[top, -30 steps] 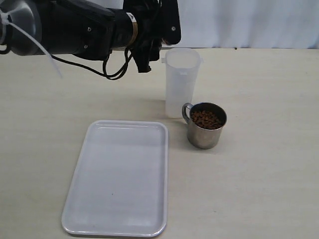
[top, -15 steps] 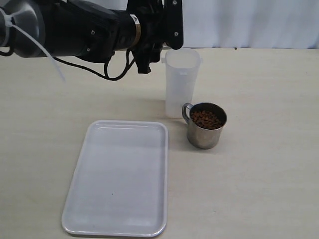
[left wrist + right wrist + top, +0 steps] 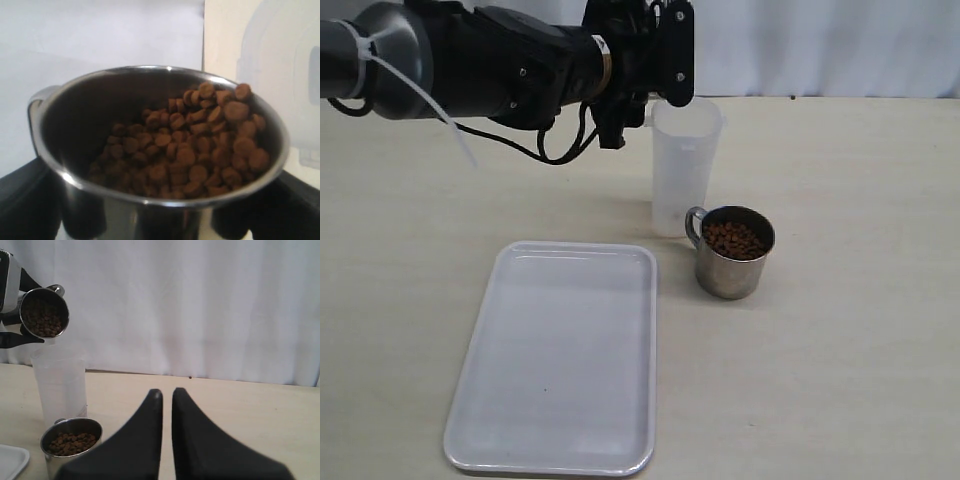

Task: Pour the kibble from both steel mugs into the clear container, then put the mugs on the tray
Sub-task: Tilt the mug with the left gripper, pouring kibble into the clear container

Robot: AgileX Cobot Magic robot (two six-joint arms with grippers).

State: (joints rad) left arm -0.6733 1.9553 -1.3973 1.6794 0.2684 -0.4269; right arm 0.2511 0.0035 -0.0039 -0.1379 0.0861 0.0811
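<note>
My left gripper [image 3: 160, 217] is shut on a steel mug [image 3: 125, 100] full of kibble [image 3: 190, 145]. Seen from the right wrist, that mug [image 3: 44, 312] hangs tilted just above the rim of the clear container [image 3: 60, 385], and no pellets are falling. In the exterior view the left gripper [image 3: 665, 55] sits at the upper left edge of the clear container [image 3: 682, 165]. The second steel mug [image 3: 732, 252] stands upright beside the container, holding kibble [image 3: 733, 238]. The white tray [image 3: 560, 350] lies bare at the front left. My right gripper [image 3: 167, 392] is shut on nothing, to the right of the second mug [image 3: 71, 442].
A white curtain [image 3: 200, 305] closes off the back of the beige table [image 3: 850, 350]. The left arm's dark body and cables [image 3: 500, 70] stretch across the upper left. A corner of the tray [image 3: 10, 455] shows beside the second mug.
My left gripper has moved a little to the right with its mug, closer over the container's rim. The second mug, tray and container have not moved.
</note>
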